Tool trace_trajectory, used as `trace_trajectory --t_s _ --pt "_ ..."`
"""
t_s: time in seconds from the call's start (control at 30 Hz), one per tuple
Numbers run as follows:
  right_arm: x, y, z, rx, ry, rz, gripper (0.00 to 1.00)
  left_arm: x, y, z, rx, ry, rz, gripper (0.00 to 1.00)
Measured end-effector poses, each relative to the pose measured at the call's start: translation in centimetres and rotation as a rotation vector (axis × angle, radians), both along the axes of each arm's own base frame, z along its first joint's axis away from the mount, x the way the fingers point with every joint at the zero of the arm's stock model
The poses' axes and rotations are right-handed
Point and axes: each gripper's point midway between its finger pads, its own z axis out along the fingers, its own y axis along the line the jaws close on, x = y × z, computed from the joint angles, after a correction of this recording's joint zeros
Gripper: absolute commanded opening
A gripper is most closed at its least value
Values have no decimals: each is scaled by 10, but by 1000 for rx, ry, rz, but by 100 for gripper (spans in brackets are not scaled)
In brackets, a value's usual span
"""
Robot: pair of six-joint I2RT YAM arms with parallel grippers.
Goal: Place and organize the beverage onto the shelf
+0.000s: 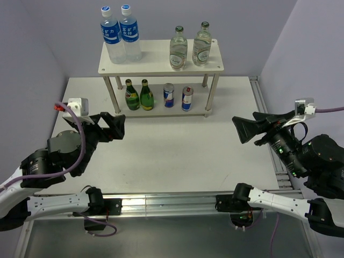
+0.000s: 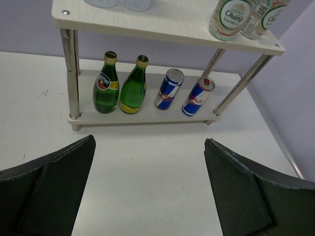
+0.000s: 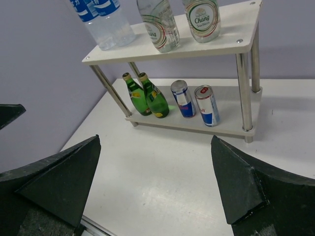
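The left gripper (image 1: 119,127) and the right gripper (image 1: 240,130) are held released and empty above the table (image 1: 177,153), in front of the shelf (image 1: 156,56). Toward the lower board's left edge two green bottles (image 2: 106,87) are stood, "Perrier" being read on one. Two cans (image 2: 169,89) marked "Red Bull" are stood beside them. Two clear bottles (image 2: 231,17) labelled "Chang" are set at the top board's right edge. Two water bottles (image 1: 113,35) are set at its left edge, their blue labels unreadable.

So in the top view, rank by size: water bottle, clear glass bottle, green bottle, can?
water bottle
clear glass bottle
green bottle
can
Green bottle and can look close; the top tier sits nearer the camera, so true sizes are unsure.
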Motion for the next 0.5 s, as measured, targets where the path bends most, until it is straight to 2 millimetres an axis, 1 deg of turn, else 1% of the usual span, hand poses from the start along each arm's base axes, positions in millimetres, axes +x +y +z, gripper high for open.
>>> trace_trajectory --t_s 0.13,0.3,0.5 --pt "1 2 -2 -8 0 0 100 0 5 1 -6 -4 16 100" --pt "3 5 -6 -19 1 0 100 1 5 -5 14 1 27 99" --pt "4 6 -7 -28 -6 -1 100 2 6 -8 24 3 35 99"
